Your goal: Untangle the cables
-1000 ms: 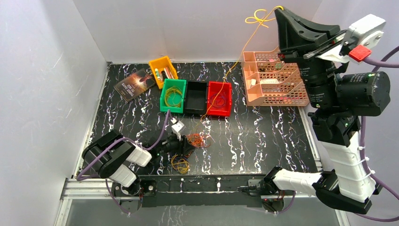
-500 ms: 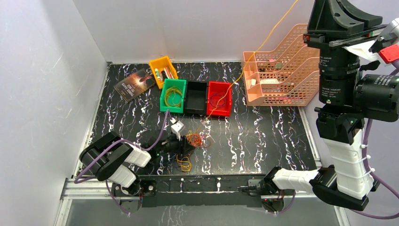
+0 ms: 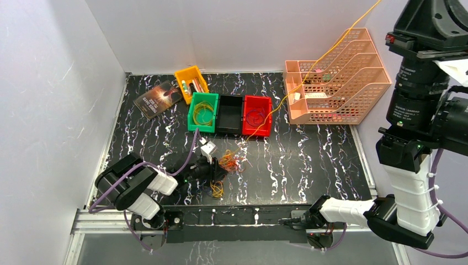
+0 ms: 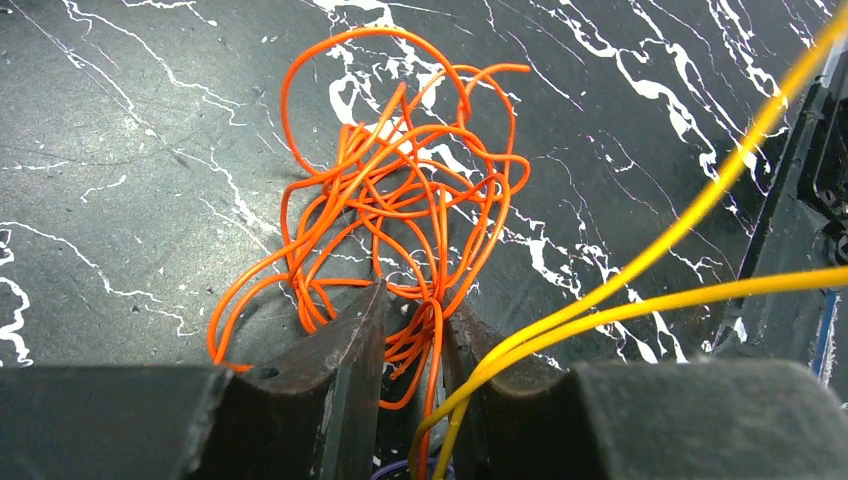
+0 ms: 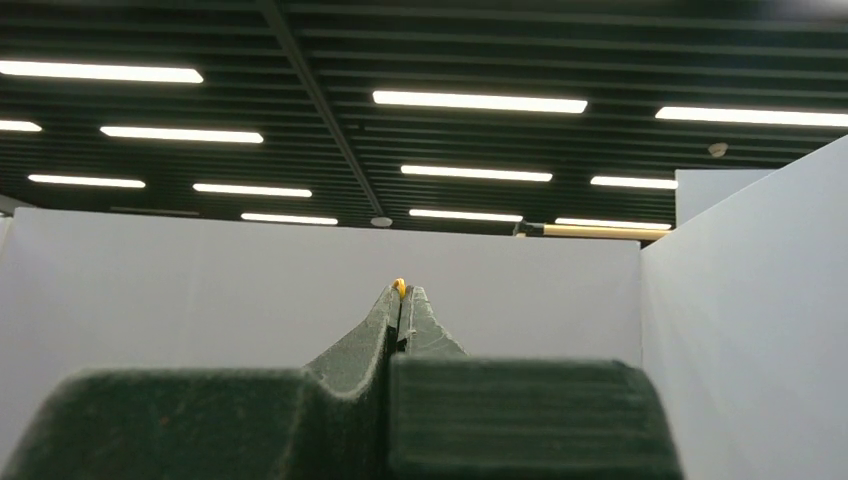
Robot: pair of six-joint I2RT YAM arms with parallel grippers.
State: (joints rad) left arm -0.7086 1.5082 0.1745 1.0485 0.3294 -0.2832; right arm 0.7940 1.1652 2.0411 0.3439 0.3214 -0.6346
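The cables are a tangle of thin orange wire [image 3: 230, 162] [image 4: 400, 190] on the black table, with a few yellow loops [image 3: 217, 190] beside it. My left gripper [image 3: 219, 167] [image 4: 412, 300] lies low at the tangle. Its jaws stand narrowly open with orange strands running through the gap. One yellow cable [image 3: 309, 69] [image 4: 700, 205] runs taut from there up past the top right of the top view. My right gripper [image 5: 402, 290] is raised high, out of the top view, shut on the yellow cable's end.
A green bin [image 3: 194, 122] with yellow wire, a black bin [image 3: 230, 115] and a red bin [image 3: 267, 119] with dark wire stand in a row behind the tangle. A yellow bin [image 3: 191, 81] and a book [image 3: 158, 98] lie at the back left. A peach tray rack [image 3: 331, 88] stands at the back right.
The right arm has swung up and to the right, pulling the yellow cable out longer and tauter. The yellow loops by the left gripper have shrunk. The left arm has stayed put.
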